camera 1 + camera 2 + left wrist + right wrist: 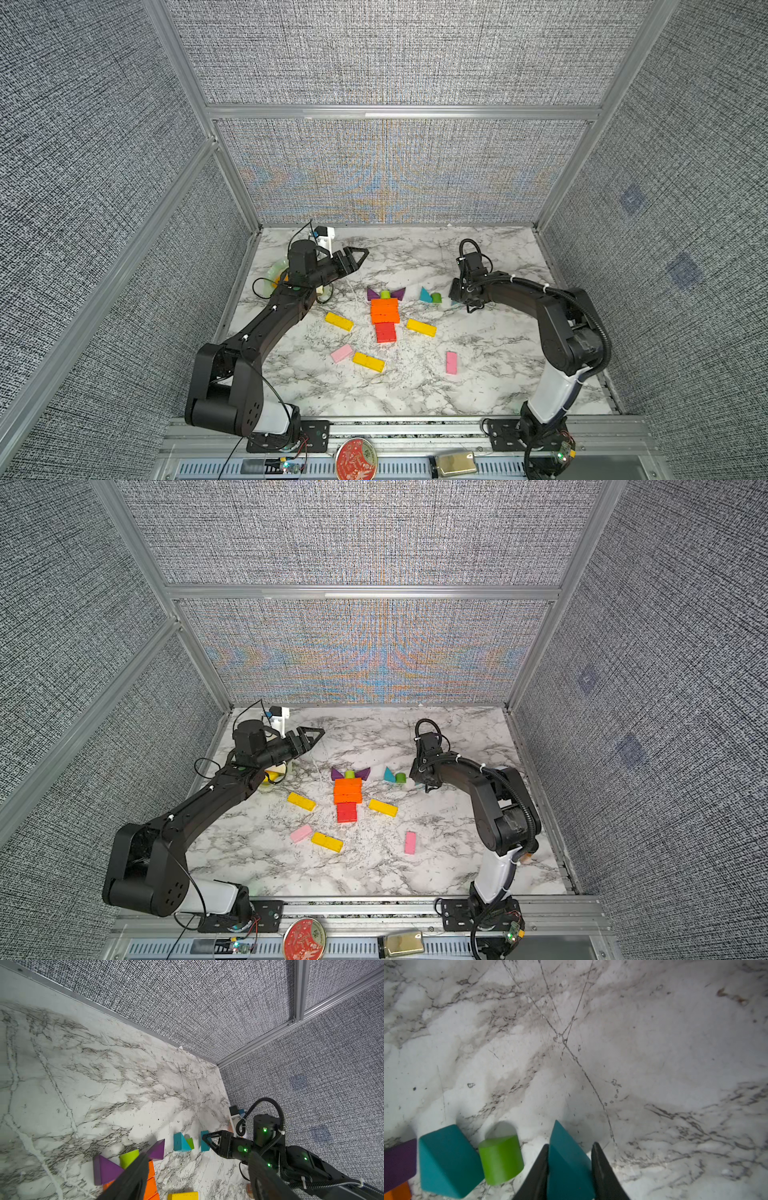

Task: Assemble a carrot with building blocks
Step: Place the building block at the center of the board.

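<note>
Holding teal triangle [569, 1159] in your right pincer [570, 1164], just right of tabletop's centre. Carrot stack [385, 316] lies toward tabletop centre, nearer left pincer [358, 258], open, empty.

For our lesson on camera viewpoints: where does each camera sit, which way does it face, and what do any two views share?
Top views: high at the front, looking down on the marble table; both arms show in both.
Left wrist: on the left arm, looking across to the far corner; blurred open left hand and the right hand show.
Right wrist: facing down; right hand shut on a teal triangular block.
Shared: both wrist views show the green cylinder block.
</note>
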Controlling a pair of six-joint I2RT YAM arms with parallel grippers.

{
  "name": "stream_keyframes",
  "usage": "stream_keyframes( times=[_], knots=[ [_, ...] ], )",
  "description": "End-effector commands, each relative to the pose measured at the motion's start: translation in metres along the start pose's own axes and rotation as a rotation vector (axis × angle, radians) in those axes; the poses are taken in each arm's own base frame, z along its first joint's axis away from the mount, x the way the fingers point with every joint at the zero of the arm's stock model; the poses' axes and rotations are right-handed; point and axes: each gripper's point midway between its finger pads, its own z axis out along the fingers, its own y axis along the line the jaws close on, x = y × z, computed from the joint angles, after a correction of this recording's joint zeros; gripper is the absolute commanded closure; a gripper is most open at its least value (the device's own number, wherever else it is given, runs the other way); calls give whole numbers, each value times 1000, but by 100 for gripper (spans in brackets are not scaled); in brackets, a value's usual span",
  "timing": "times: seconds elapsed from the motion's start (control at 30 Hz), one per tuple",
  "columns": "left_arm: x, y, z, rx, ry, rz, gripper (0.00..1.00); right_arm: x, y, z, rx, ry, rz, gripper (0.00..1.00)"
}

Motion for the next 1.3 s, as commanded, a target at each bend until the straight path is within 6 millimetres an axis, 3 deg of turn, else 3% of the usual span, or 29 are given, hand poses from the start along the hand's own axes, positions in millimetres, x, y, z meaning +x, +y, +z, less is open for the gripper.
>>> stream_keyframes(
  times=[0.0,0.53,1.27],
  knots=[
    [-8,-6,-2,9,-25,33,23,-6,1,2,10,-18,25,71],
    [-8,-5,-3,-1,-27,38,23,-6,-1,11,37,-13,30,70],
    [-7,-1,0,-8,-19,34,23,6,4,15,-9,26,31,58]
  ],
)
